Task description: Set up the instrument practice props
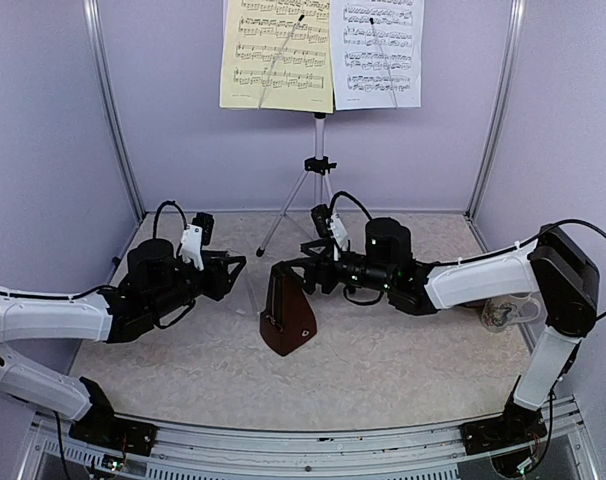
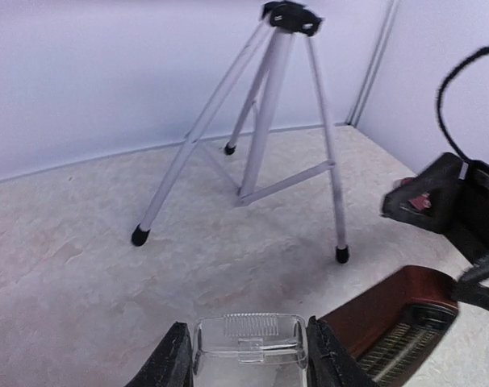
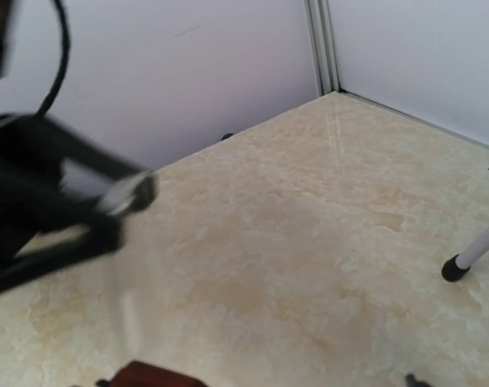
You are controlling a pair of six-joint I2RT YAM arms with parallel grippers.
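Music stand (image 1: 320,165) is standing at the far middle of the surface (image 1: 403,360), tripod legs splayed. Yellow sheet (image 1: 275,55) and white sheet (image 1: 378,50) are already sitting side by side on its desk.

Metronome (image 1: 286,315) is resting near centre, between the two arms and well apart from the stand.

Left gripper (image 2: 248,363) is pinching a clear plastic piece (image 2: 248,337) between its fingers, probably the metronome's front cover. Right gripper (image 1: 305,268) is hovering just beside the metronome's top, fingers looking spread.

Handling, as judged:
- The metronome is looking rigid, bottom-heavy and glossy, so likely slippery. The narrow upper body is offering the best hold, across two flat faces.
- The clear piece is looking thin, light and crackable — gentle pinch only.
- The sheets are looking flimsy.

Hard to read:
- The right wrist view is blurring, showing only a sliver of the metronome at its lower edge.
- The sheet tops are being cut off in the top view.
- A mug (image 1: 503,313) is hiding partly behind the right arm.
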